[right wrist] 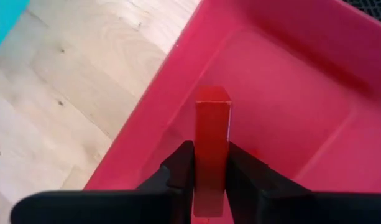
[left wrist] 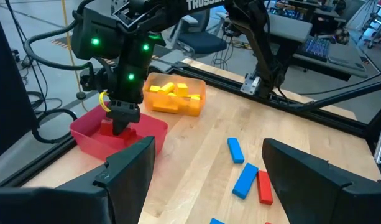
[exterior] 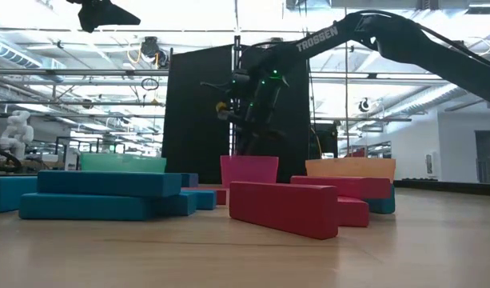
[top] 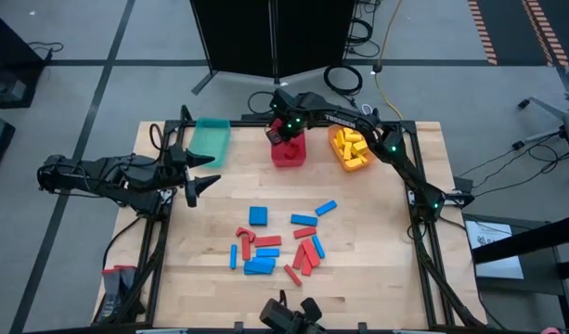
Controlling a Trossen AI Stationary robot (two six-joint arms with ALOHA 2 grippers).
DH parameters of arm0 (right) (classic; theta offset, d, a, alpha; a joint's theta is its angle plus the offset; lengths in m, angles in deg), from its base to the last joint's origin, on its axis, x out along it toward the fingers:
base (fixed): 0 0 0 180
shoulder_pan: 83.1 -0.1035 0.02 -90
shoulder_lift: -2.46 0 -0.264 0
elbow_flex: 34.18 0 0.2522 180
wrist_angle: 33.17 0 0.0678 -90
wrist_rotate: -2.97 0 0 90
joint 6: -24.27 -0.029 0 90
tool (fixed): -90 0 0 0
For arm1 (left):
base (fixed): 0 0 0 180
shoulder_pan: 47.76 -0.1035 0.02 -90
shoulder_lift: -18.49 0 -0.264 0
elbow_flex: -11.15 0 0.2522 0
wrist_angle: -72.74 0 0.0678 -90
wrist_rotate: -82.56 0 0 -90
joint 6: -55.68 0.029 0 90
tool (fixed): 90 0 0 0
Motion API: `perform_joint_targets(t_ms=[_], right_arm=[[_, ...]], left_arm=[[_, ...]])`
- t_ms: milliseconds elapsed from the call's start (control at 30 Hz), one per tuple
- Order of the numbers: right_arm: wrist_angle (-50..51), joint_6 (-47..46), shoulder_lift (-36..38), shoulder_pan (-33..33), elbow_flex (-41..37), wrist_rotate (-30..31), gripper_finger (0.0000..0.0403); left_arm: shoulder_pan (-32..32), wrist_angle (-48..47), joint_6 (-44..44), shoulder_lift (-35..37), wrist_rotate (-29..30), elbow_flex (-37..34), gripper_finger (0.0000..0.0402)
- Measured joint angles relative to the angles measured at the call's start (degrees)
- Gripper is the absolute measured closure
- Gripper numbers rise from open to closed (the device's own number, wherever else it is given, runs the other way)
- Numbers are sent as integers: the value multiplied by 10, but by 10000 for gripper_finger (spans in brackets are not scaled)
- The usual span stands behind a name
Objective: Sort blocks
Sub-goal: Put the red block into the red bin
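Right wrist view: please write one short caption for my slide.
Right gripper holds a red block upright over the red bin.

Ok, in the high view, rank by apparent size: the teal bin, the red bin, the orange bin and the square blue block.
1. teal bin, clearly largest.
2-3. orange bin and red bin: look alike; the right gripper covers part of the red one, so no ranking.
4. square blue block, smallest.
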State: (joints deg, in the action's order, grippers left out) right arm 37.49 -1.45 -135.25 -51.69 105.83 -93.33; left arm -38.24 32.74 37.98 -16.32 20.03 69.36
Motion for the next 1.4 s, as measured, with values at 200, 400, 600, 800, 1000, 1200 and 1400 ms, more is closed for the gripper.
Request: perform_joint_targets(t_ms=[200, 400, 600, 800, 1000, 1200, 1400], right_arm=[[0, 9, 0, 0, 0, 2, 299], [-1, 11, 0, 0, 0, 1, 256], [-19, 76, 30, -1, 0, -107, 257], [40, 164, 103, -41, 0, -234, 256], [116, 212, 156, -131, 1, -195, 244], [144, 223, 156, -219, -2, -136, 237], [187, 182, 155, -292, -24, -91, 236]], left_arm=[[0, 0, 0, 0, 0, 0, 100], [0, 0, 0, 0, 0, 0, 100], [0, -1, 0, 0, 0, 0, 100], [0, -3, 2, 0, 0, 0, 100], [0, -3, 15, 0, 0, 0, 100], [0, -2, 15, 0, 0, 0, 100], [0, -3, 0, 0, 0, 0, 100]])
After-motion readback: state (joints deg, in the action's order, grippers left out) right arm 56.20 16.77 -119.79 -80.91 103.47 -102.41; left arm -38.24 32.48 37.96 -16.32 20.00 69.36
